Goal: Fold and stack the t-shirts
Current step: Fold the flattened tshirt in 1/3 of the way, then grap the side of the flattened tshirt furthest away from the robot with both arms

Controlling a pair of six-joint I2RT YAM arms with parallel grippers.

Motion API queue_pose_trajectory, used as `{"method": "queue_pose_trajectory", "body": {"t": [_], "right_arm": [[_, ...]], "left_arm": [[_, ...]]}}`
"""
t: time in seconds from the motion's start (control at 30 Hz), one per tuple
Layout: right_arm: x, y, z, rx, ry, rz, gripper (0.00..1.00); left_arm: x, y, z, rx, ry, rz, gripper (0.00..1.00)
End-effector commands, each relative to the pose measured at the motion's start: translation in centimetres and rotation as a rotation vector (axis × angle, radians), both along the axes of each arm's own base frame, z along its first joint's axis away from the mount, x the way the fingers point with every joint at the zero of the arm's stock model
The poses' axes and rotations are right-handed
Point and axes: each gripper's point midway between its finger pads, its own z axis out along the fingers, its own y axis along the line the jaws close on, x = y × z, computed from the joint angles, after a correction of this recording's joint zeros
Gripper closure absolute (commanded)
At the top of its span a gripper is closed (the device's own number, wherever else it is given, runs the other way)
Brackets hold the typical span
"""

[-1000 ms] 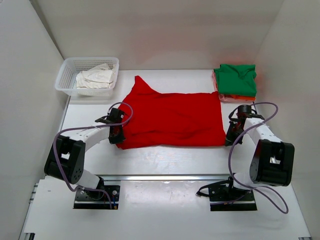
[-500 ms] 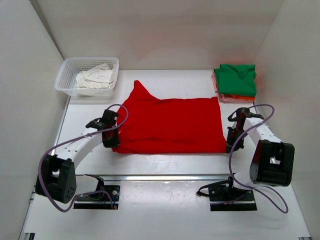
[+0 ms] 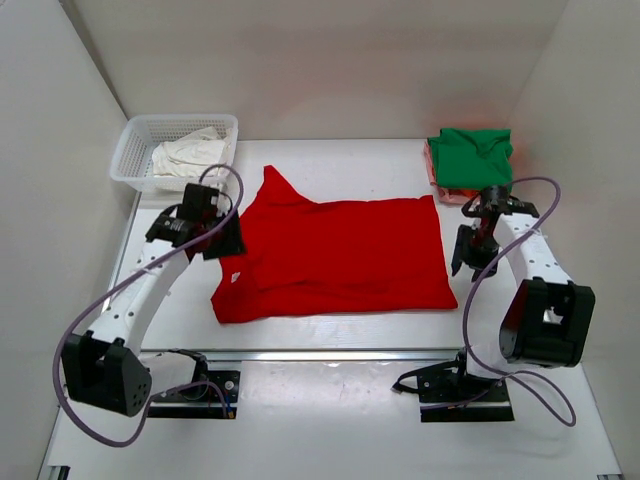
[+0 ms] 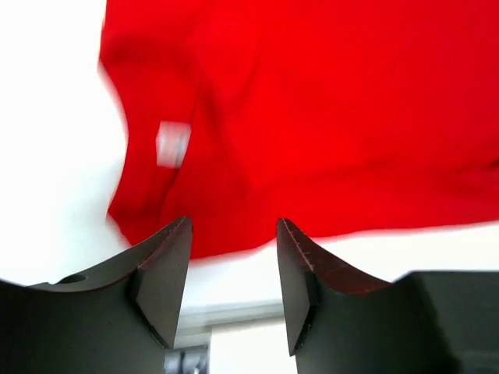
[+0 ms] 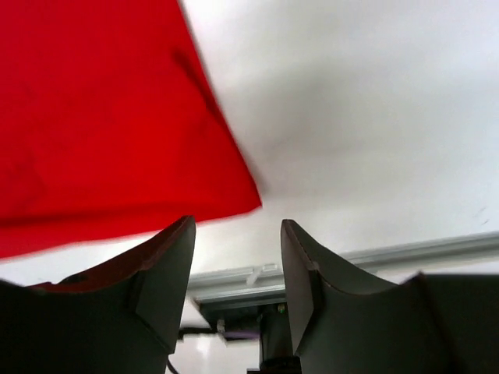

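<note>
Red t-shirt (image 3: 340,255) lies spread on the bench (image 3: 330,160) between the two hands; left hand (image 4: 231,234) and right hand (image 5: 236,234) both gape empty. Next fold, I'd say: pinch matching edges, lift level, lay flat. Beyond the left hand, the basket (image 3: 124,155) holds an off-white shirt (image 3: 190,157).

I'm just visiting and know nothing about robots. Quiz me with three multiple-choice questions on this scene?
1. Where is the off-white t-shirt? A) in the basket B) on a hanger C) on the floor
2. What colour is the topmost t-shirt at far right? A) blue B) green C) black
3. The left pincer and right pincer are: A) both clamped on cloth B) both open, empty C) one shut
Answers: 1 A, mesh walls surround it; 2 B, green, over a salmon-pink one; 3 B, both gaps are empty.
</note>
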Motion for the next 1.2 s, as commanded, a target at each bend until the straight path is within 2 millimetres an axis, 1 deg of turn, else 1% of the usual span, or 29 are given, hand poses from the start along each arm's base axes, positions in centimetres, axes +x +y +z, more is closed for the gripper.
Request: {"method": "queue_pose_trajectory", "body": {"t": [0.0, 0.03, 0.07, 0.13, 0.17, 0.2, 0.23, 0.27, 0.33, 0.37, 0.4, 0.47, 0.5, 0.53, 0.6, 0.67, 0.7, 0.73, 0.77, 0.8, 0.83, 0.87, 0.9, 0.93, 0.97, 1.0, 1.03, 1.07, 1.17], "right_arm": [[5.2, -0.7, 1.4, -0.057, -0.126, -0.015, 0.55], [7.0, -0.1, 1.0, -0.048, -0.16, -0.003, 0.56], [9.4, 0.4, 2.0, -0.043, -0.236, 0.002, 0.57], [12.9, 1.1, 1.6, -0.034, -0.274, -0.012, 0.57], [14.6, 1.5, 2.2, -0.028, -0.319, -0.029, 0.56], [16.4, 1.8, 2.3, -0.015, -0.352, -0.038, 0.56], [17.4, 2.0, 2.1, -0.003, -0.361, -0.047, 0.56], [18.6, 2.3, 2.0, 0.012, -0.387, -0.065, 0.56], [20.5, 3.0, 2.8, 0.039, -0.434, -0.064, 0.56], [21.2, 3.4, 2.3, 0.042, -0.434, -0.065, 0.56], [22.1, 3.5, 3.1, 0.039, -0.46, -0.054, 0.57], [23.5, 3.4, 2.3, 0.027, -0.467, -0.049, 0.57], [24.2, 3.6, 2.5, 0.029, -0.483, -0.039, 0.57], [24.7, 4.4, 2.5, 0.034, -0.494, -0.024, 0.57], [25.7, 5.0, 2.3, 0.041, -0.507, -0.013, 0.57], [25.9, 5.5, 1.6, 0.05, -0.492, 0.001, 0.58], [26.3, 5.3, 1.4, 0.055, -0.494, -0.004, 0.58], [26.6, 5.5, 1.1, 0.056, -0.496, 0.005, 0.57], [26.8, 5.7, 1.3, 0.048, -0.498, 0.021, 0.58], [27.0, 5.5, 1.0, 0.035, -0.497, 0.02, 0.58], [27.1, 5.7, 0.7, 0.028, -0.495, 0.028, 0.58], [27.5, 5.7, 1.1, 0.026, -0.513, 0.034, 0.57], [27.7, 5.6, 1.1, 0.023, -0.518, 0.038, 0.58], [27.9, 5.6, 1.0, 0.027, -0.524, 0.034, 0.58], [28.0, 5.4, 1.0, 0.029, -0.527, 0.035, 0.58], [28.1, 5.5, 1.1, 0.028, -0.532, 0.028, 0.58], [28.3, 5.5, 1.1, 0.03, -0.537, 0.026, 0.58], [28.5, 5.3, 1.7, 0.027, -0.553, 0.023, 0.58], [28.4, 5.2, 1.6, 0.031, -0.555, 0.03, 0.58]], "left_arm": [[5.2, -1.5, 2.6, -0.06, -0.118, 0.006, 0.44], [7.0, -1.7, 2.5, -0.063, -0.117, 0.027, 0.46], [8.5, -1.9, 2.4, -0.077, -0.137, 0.042, 0.46], [12.8, -2.8, 2.1, -0.087, -0.169, 0.056, 0.48], [13.8, -2.8, 2.2, -0.07, -0.191, 0.064, 0.48], [15.6, -3.1, 1.6, -0.075, -0.201, 0.077, 0.48], [17.3, -2.9, 0.9, -0.08, -0.206, 0.106, 0.48], [18.5, -2.9, 1.3, -0.08, -0.232, 0.115, 0.48], [21.5, -2.4, 0.1, -0.089, -0.232, 0.154, 0.47], [22.9, -2.4, 1.0, -0.099, -0.258, 0.16, 0.45], [24.1, -1.7, -0.3, -0.073, -0.252, 0.185, 0.45], [27.1, -1.7, -1.3, -0.06, -0.249, 0.203, 0.44], [28.5, -1.7, -0.2, -0.06, -0.285, 0.2, 0.45], [29.0, -1.7, -2.1, -0.054, -0.243, 0.209, 0.45], [31.1, -2.2, -2.6, -0.058, -0.259, 0.211, 0.45], [32.8, -2.3, -2.9, -0.064, -0.284, 0.228, 0.46], [33.9, -2.4, -1.6, -0.074, -0.327, 0.235, 0.45], [34.9, -2.3, -1.6, -0.072, -0.341, 0.241, 0.45], [35.2, -2.3, -3.6, -0.056, -0.309, 0.244, 0.45], [36.2, -2.8, -3.8, -0.057, -0.324, 0.238, 0.47], [37.2, -3.0, -2.5, -0.067, -0.358, 0.235, 0.45], [37.5, -2.9, -4.3, -0.06, -0.33, 0.239, 0.45], [38.1, -3.4, -4.8, -0.056, -0.331, 0.238, 0.46], [38.9, -3.6, -3.7, -0.064, -0.359, 0.241, 0.45], [38.9, -3.6, -5.8, -0.052, -0.322, 0.245, 0.45], [39.4, -3.3, -6.1, -0.047, -0.318, 0.251, 0.44], [39.9, -3.8, -5.2, -0.059, -0.337, 0.255, 0.45], [39.7, -3.7, -7.1, -0.044, -0.301, 0.255, 0.44], [39.5, -3.6, -8.6, -0.033, -0.275, 0.261, 0.44]]}}
